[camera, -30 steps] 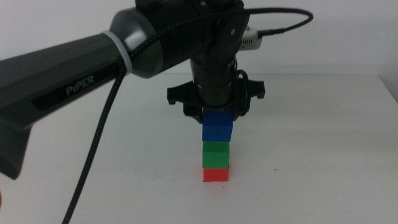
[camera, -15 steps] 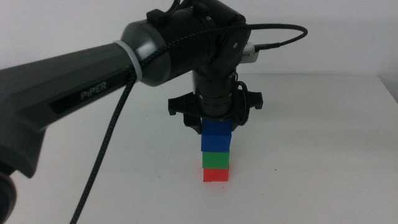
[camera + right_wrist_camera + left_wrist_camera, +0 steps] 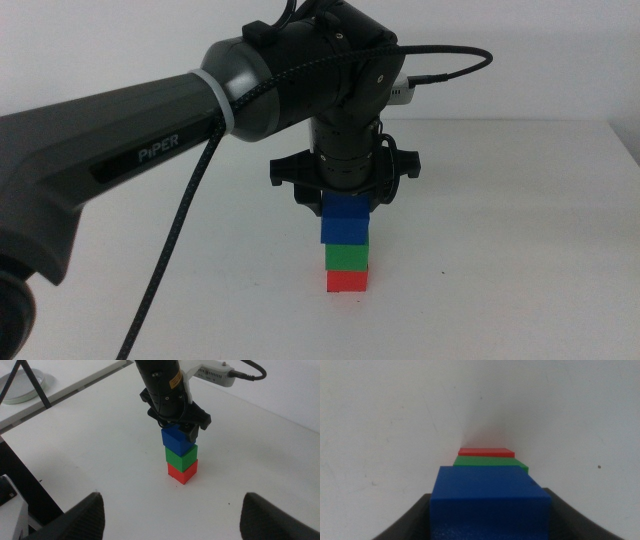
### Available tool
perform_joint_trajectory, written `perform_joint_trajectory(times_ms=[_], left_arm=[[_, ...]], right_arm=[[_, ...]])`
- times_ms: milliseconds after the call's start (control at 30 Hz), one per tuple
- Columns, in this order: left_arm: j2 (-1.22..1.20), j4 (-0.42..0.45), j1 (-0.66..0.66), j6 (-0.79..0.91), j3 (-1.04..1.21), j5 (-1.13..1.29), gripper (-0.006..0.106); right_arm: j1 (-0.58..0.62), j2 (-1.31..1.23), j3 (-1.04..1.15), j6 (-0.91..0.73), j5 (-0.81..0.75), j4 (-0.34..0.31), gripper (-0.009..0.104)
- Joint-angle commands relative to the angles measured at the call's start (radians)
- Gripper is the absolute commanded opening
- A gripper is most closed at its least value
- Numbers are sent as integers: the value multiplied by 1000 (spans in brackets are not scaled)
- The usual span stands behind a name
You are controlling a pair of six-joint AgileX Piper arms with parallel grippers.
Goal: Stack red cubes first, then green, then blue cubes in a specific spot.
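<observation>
Three cubes, one column on the white table [image 3: 520, 260]: red cube [image 3: 347, 281] lowest, green cube [image 3: 347, 257] on it, blue cube [image 3: 345, 219] on top. Left gripper [image 3: 345, 203] pinches the blue one to seat it squarely. Right gripper [image 3: 172, 520] waits apart, jaws spread.

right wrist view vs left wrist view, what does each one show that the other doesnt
Only the right wrist view shows the left arm from outside, its gripper over the blue cube, the whole stack standing on the white table, and the right gripper's own open jaws, far from the stack. Only the left wrist view looks down the stack from on top, with the blue cube's upper face filling the foreground. Both show the blue cube, green cube and red cube stacked.
</observation>
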Motion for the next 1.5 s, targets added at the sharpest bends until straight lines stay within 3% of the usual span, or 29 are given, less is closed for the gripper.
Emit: perform_joint_trajectory(times_ms=[0,200,233,267,333,400,1033,1300,1467], left_arm=[[0,-1,1,-7,0,-2,-2],[0,-13,1,15,0,-2,11],[0,-19,1,17,0,-2,34],[0,-19,1,20,0,-2,42],[0,-19,1,20,0,-2,47],[0,-19,1,20,0,-2,64],[-29,-8,1,38,-7,-2,92],[-103,-20,1,62,-18,-2,92],[-197,24,1,64,-18,-2,92]], right_arm=[[0,-8,3,-8,-9,-5,92],[0,-8,3,-8,-9,-5,92],[0,-8,3,-8,-9,-5,92],[0,-8,3,-8,-9,-5,92],[0,-8,3,-8,-9,-5,92],[0,-8,3,-8,-9,-5,92],[0,-8,3,-8,-9,-5,92],[0,-8,3,-8,-9,-5,92],[0,-8,3,-8,-9,-5,92]])
